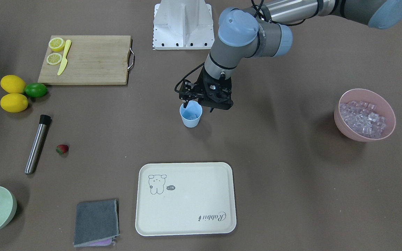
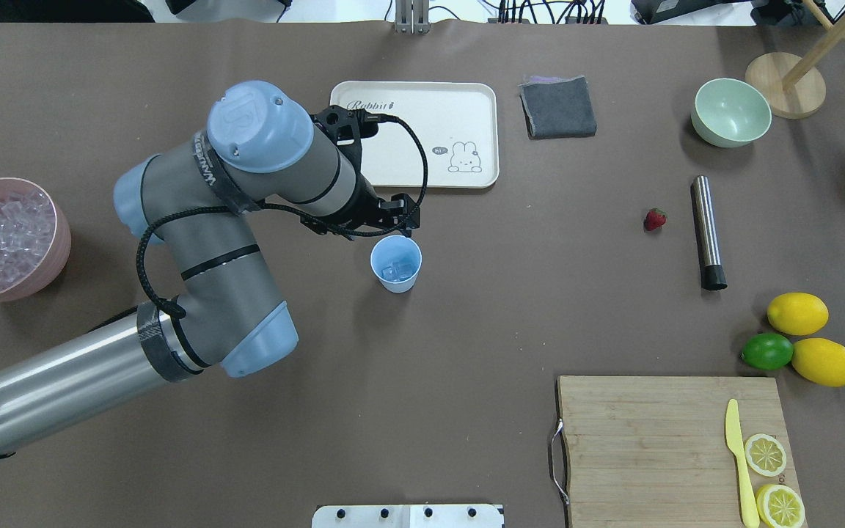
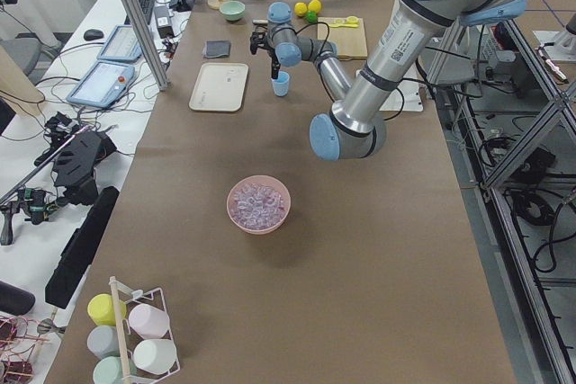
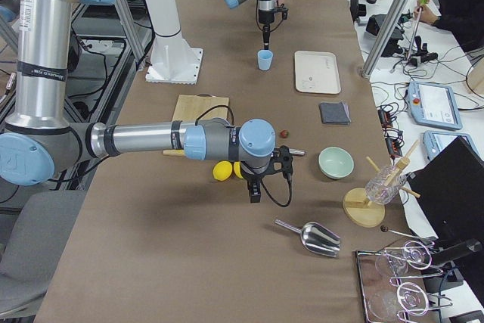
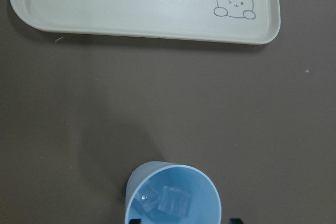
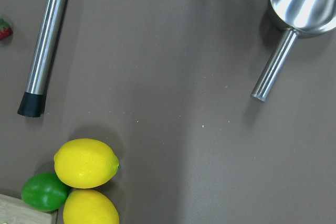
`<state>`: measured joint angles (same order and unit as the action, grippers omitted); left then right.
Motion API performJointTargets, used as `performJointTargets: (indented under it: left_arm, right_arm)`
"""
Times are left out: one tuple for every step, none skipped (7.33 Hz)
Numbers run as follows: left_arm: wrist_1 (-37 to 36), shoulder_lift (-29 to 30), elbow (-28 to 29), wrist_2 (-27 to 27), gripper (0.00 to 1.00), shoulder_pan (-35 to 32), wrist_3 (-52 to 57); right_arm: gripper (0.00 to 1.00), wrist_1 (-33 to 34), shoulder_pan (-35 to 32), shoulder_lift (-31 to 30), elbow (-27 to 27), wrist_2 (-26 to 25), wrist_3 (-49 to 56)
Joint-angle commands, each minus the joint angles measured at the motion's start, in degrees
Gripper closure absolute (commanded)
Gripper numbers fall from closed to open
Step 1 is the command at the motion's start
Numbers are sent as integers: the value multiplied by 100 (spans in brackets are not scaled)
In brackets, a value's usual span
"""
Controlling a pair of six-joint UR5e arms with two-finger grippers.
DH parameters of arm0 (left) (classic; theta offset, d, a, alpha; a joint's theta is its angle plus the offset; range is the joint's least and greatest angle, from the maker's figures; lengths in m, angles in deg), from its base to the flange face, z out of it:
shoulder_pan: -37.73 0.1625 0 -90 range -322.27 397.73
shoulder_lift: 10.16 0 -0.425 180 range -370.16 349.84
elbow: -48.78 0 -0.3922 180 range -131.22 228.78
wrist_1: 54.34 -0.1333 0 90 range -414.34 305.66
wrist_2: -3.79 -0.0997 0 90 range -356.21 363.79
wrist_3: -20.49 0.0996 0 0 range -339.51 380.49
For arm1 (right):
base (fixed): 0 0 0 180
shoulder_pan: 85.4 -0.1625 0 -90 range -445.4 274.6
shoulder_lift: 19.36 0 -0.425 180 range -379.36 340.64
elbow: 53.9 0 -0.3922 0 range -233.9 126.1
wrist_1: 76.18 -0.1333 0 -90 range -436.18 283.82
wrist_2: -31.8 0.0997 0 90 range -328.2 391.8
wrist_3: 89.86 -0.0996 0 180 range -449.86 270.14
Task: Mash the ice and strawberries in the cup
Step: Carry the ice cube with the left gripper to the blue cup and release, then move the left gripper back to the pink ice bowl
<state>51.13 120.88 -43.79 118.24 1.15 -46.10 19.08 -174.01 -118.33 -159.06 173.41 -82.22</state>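
Clear ice cubes (image 5: 170, 201) sit in the light-blue plastic cup (image 1: 190, 122); the red strawberry (image 1: 62, 149) waits outside, unmashed. Left jaws spread, empty; right jaws: wide open, empty.

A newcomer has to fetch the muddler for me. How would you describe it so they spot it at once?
Find the wooden cutting board; past its corner sit two whole lemons and a lime. A little further from the board, the muddler lies flat beside a small strawberry. It is the only long steel rod, with a black cap at one end.
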Motion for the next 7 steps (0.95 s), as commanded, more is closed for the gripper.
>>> performJointTargets:
  left_arm:
    - [-9,-759,-330,270,2,-576,1134]
    - [-8,-1024,-366,288,2,-822,1722]
    - [-8,-1392,-436,331,2,-1138,2424]
    - [0,-1831,-550,489,2,-1480,3196]
    - [35,-2314,-664,499,2,-1771,3813]
    - [62,-2684,-726,473,2,-2009,4376]
    - [71,-2992,-779,490,2,-2315,4947]
  right_arm:
    - [0,-16,106,88,-4,94,-52]
    - [0,-16,194,185,-13,382,-69]
    - [0,-16,342,351,-13,420,-252]
    - [0,-16,500,483,-13,420,-341]
    - [0,-25,667,650,-13,403,-420]
    - [0,-16,800,834,4,385,-430]
    - [0,-16,897,958,13,377,-500]
